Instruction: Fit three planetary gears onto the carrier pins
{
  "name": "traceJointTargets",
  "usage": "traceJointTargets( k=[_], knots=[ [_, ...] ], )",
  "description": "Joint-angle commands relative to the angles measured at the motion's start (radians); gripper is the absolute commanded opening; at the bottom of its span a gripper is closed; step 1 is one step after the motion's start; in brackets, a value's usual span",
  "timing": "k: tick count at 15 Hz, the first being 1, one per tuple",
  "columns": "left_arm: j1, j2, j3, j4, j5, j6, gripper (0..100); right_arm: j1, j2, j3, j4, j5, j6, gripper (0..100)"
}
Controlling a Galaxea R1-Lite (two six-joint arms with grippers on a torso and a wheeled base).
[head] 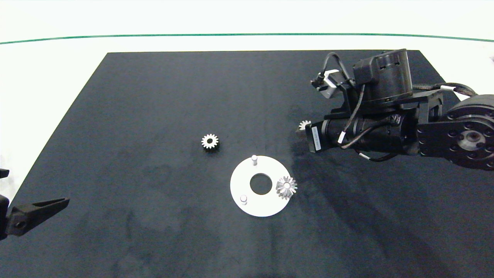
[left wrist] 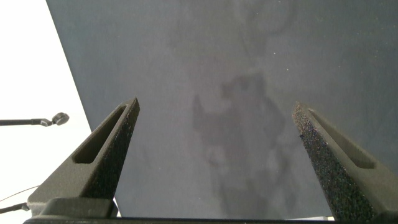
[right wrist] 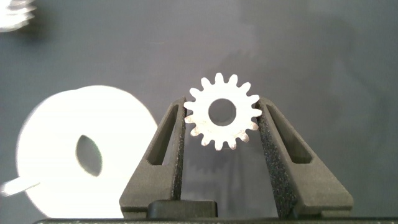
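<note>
Silvery gear (right wrist: 221,112) in right pincer (right wrist: 222,134), seemingly mostly arm-hidden overhead.

My worktop (head: 54,65): pale surface under a dark mat (head: 154,96).

On the mat I see a white disc (head: 241,181) near the middle, lying flat, with two bare carrier pins (head: 254,159) standing on it and one gear (head: 286,187) seated at its right edge. A loose gear (head: 210,141) lies flat on the mat, up and left of the disc, apart from it.

Robot lab bench: black mat (head: 154,116) on white table (head: 46,77).
</note>
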Motion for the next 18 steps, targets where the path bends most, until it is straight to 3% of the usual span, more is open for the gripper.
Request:
traceJointTargets(
  k=[1, 4, 8, 17, 18],
  knots=[
    [0.0, -0.001, 0.0, 0.003, 0.001, 0.002, 100, 0.094, 0.04, -0.08, 0.064, -0.008, 0.0, 22],
    [0.0, -0.001, 0.0, 0.003, 0.001, 0.002, 100, 0.131, 0.138, -0.142, 0.067, -0.026, -0.003, 22],
    [0.0, -0.001, 0.0, 0.003, 0.001, 0.002, 100, 0.169, 0.199, -0.183, 0.067, -0.026, 0.0, 22],
    [0.0, -0.001, 0.0, 0.003, 0.001, 0.002, 100, 0.2, 0.211, -0.192, 0.068, -0.028, 0.001, 22],
    [0.0, -0.001, 0.0, 0.003, 0.001, 0.002, 100, 0.197, 0.218, -0.192, 0.068, -0.04, 0.0, 22]
  ],
)
